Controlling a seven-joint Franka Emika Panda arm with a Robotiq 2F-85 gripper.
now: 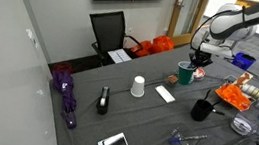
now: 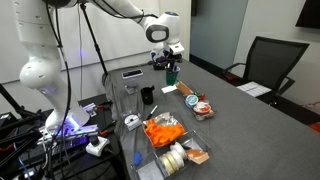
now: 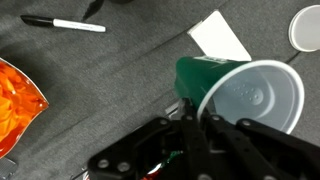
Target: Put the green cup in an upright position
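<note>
The green cup (image 3: pixel 203 73) is dark green outside and white inside, and its open mouth faces the wrist camera. My gripper (image 3: pixel 190 118) is shut on the cup's near rim, one finger inside and one outside. In both exterior views the gripper (image 1: pixel 200 60) (image 2: pixel 170 60) holds the cup (image 1: pixel 186 73) (image 2: pixel 171 73) mouth up, well above the grey table.
A white cup (image 1: pixel 138 86) (image 3: pixel 305 28) stands upside down nearby, beside a white card (image 1: pixel 165 93) (image 3: pixel 220 38). A black mug (image 1: pixel 201 109) (image 2: pixel 147 95), an orange bag (image 1: pixel 234 94) (image 2: pixel 162 130), a marker (image 3: pixel 65 24) and a purple umbrella (image 1: pixel 64 89) lie on the table.
</note>
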